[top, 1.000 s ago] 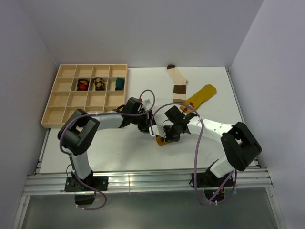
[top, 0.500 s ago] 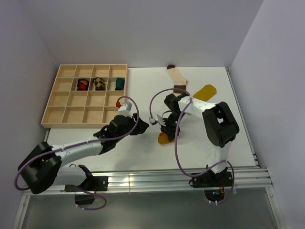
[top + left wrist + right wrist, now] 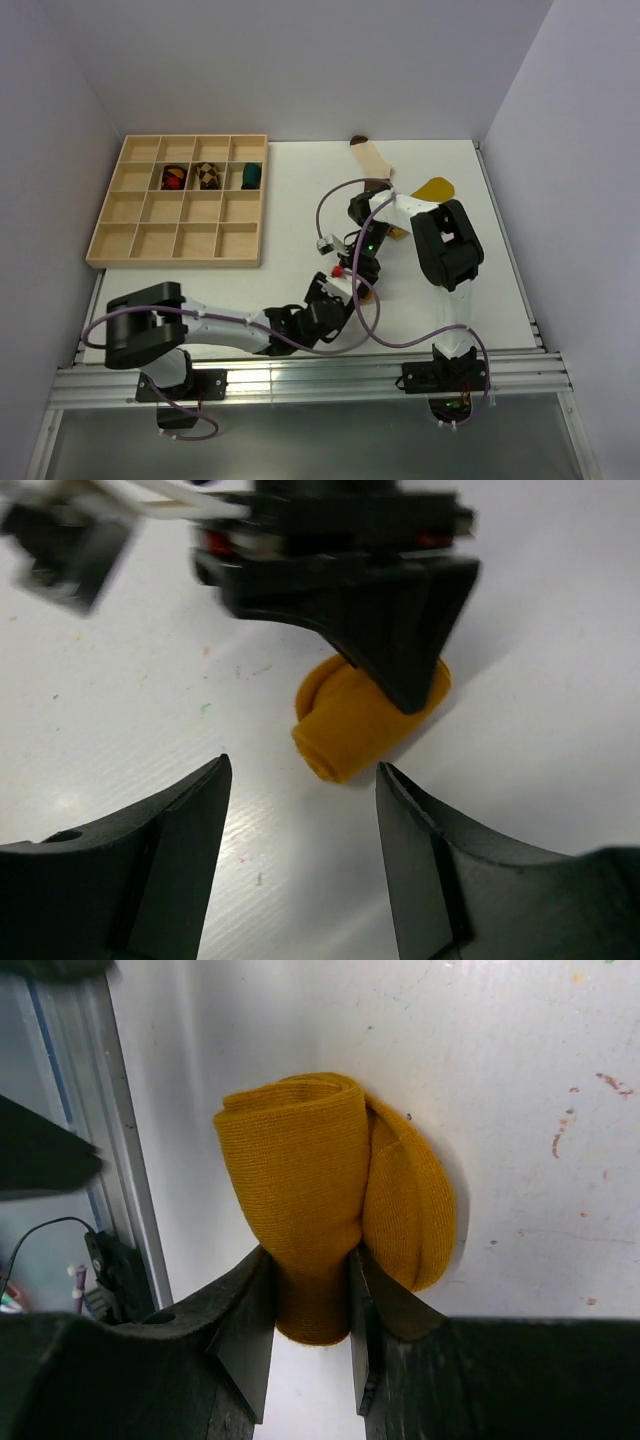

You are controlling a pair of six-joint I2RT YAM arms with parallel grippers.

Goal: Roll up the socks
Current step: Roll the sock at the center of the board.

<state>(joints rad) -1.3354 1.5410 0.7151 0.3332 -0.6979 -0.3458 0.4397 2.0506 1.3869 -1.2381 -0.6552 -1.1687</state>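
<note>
**Mustard-orange sock [image 3: 300,1190] rolled up, pinched in the right jaws**

Top external view: the sock shows only as a small orange patch under the right arm's wrist, near the middle of the white worktop [image 3: 290,200] towards its front. The left arm reaches low along the near edge, and its jaws sit just on the near side of the sock. A cream sock [image 3: 370,158] lies flat towards the far edge, with its brown toe pointing away. A yellow sock [image 3: 436,188] lies to its right, partly hidden by the right arm. A wooden tray [image 3: 130,215] at the far left holds three small bundles in one row.

Left wrist view: the sock is a short, fat roll lying on its side, its rounded end turned towards the camera. One black finger of the right arm covers its upper right part. The left jaws stand apart and empty, with bare worktop between them; the roll lies just beyond their tips, untouched.

Right wrist view: the knit is fine-ribbed and wound tight, and an outer fold bulges on the right. The right jaws are clenched on the roll's near end, one finger on each side.
</note>
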